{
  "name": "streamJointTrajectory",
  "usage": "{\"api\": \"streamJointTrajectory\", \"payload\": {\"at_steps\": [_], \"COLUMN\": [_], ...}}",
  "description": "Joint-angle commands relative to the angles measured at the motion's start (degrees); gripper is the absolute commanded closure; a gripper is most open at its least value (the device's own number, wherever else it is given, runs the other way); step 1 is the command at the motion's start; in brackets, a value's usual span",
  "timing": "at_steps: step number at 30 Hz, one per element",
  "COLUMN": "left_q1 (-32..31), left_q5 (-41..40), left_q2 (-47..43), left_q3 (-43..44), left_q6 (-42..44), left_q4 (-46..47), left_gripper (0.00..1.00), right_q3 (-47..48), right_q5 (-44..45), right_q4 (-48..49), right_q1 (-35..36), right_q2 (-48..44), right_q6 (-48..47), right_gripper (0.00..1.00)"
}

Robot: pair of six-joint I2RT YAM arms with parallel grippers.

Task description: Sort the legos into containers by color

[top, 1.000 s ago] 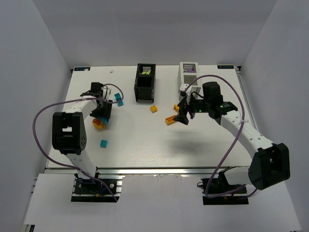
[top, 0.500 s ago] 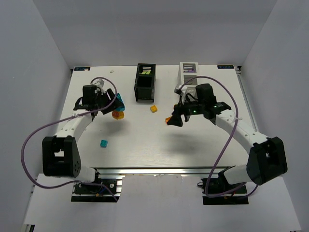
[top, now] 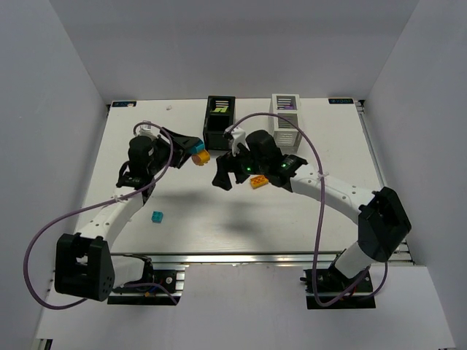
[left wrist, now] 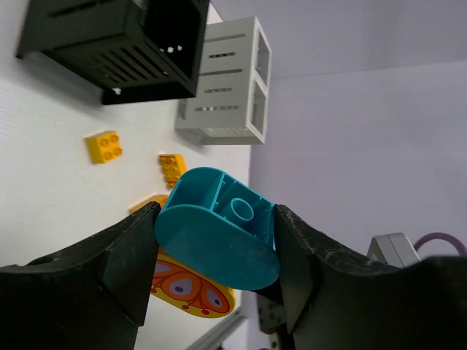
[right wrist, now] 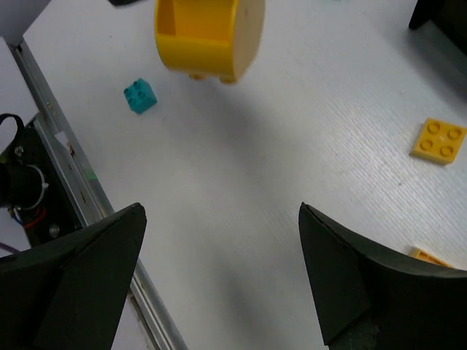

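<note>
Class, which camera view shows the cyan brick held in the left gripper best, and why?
The left wrist view: the cyan brick fills the centre, clamped in the left gripper, hollow underside visible. The top external view shows only a small cyan speck. The right wrist view does not show it.

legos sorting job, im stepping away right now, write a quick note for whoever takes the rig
Left gripper: shut on a cyan lego, raised near the black box; a yellow-orange piece sits right under it, apparently attached.
Right gripper: open, empty, above the middle of the table.
Done: lime green pieces show in the black box, purple in the white box.
To do: drop the held piece; loose on the table are a small cyan brick, a yellow brick and an orange brick.
</note>
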Motion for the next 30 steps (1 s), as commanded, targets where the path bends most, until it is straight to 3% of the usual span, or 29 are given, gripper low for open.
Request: {"api": "streamJointTrajectory", "payload": {"at_steps": [1, 16, 27, 30], "left_q1": [-2.21, -5.29, -5.47, -5.47], "left_q5": [-4.62, -7.88, -9.20, -9.46], "left_q2": [-2.23, -2.67, -4.43, -4.87], "left_q3": [-1.58, -4.65, -9.05, -9.58], "left_q6": [-7.73, -12.31, -16.88, -17.75], "left_q4": [3.33, 7.72, 11.59, 12.21], "left_gripper": [0.93, 0.96, 0.96, 0.97], "right_q3": [3.31, 9.38, 3.85, 3.93], "right_q5": [5.29, 8.53, 15.65, 15.92], "right_q4": [7.06, 11.63, 25.07, 26.40], "right_q1": [1.46, 3.66, 5.68, 5.77], "right_q2": [1.64, 7.97, 8.41, 9.47], "right_q6": [1.61, -2.08, -5.51, -7.26], "right_gripper": [0.11, 0.13, 0.23, 0.30]}}
